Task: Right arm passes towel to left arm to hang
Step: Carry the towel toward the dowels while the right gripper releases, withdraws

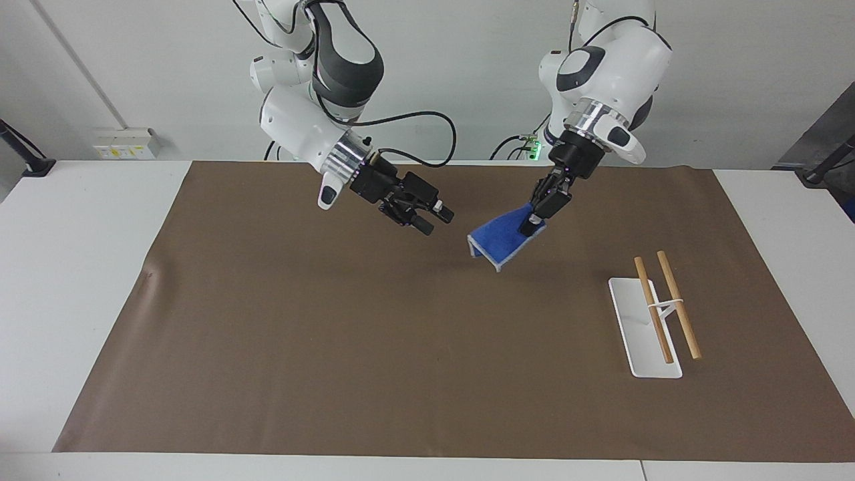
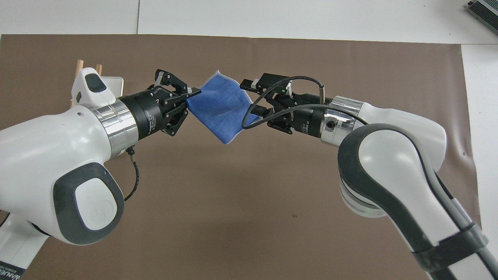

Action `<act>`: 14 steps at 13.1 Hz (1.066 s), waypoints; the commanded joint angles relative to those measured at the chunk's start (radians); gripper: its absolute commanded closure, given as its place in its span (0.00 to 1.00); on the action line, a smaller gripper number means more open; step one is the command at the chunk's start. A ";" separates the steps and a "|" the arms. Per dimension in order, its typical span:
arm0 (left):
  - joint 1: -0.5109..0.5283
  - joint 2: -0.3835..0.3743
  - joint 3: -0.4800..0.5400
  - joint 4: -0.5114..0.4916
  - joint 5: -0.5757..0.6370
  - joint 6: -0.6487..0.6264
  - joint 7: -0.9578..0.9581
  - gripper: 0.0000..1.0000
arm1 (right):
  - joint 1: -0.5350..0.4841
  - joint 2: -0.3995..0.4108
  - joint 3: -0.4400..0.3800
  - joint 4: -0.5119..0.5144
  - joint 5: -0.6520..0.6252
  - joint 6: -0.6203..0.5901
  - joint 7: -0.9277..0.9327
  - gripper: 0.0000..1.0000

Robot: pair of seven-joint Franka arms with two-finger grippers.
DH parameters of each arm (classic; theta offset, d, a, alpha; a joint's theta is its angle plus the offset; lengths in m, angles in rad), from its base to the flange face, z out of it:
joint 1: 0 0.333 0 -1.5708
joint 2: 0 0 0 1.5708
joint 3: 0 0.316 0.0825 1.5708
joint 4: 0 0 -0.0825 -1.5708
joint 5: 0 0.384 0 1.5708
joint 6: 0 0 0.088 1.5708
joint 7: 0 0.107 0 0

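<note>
towel, blue with pale edging, hangs clamped in left jaws; right jaws released.

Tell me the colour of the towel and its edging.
Royal blue towel with thin light-grey edging, clearest in the overhead view.

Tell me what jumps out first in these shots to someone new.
The blue towel hangs in mid-air over the brown mat, pinched at one corner by the left claw. The right claw hovers open just beside it, over the mat, holding nothing. Toward the left arm's end of the table stands a small white rack with two wooden bars, still bare.
</note>
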 commanded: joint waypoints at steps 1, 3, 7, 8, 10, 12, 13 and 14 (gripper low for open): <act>0.055 0.000 -0.007 -0.042 -0.008 0.067 0.024 1.00 | -0.087 0.000 0.003 -0.025 -0.278 -0.005 0.019 0.00; 0.086 0.013 -0.005 -0.074 -0.008 0.156 0.024 1.00 | -0.157 0.002 0.002 -0.027 -0.531 -0.057 0.031 0.00; 0.180 0.080 -0.005 -0.087 -0.008 0.265 0.024 1.00 | -0.235 0.000 0.002 -0.006 -0.964 -0.209 0.085 0.00; 0.212 0.089 -0.007 -0.087 -0.008 0.270 0.024 1.00 | -0.237 -0.006 -0.001 0.007 -0.998 -0.251 0.099 0.00; 0.273 0.093 -0.007 -0.114 -0.009 0.282 0.025 1.00 | -0.255 -0.009 -0.003 0.091 -1.039 -0.405 0.123 0.00; 0.307 0.093 -0.007 -0.150 -0.009 0.327 0.025 1.00 | -0.278 -0.014 -0.003 0.158 -1.057 -0.512 0.125 0.00; 0.319 0.090 -0.007 -0.170 -0.011 0.328 0.024 1.00 | -0.283 -0.023 -0.003 0.189 -1.057 -0.560 0.125 0.00; 0.341 0.089 -0.007 -0.176 -0.011 0.328 0.024 1.00 | -0.287 -0.028 -0.003 0.212 -1.058 -0.601 0.125 0.00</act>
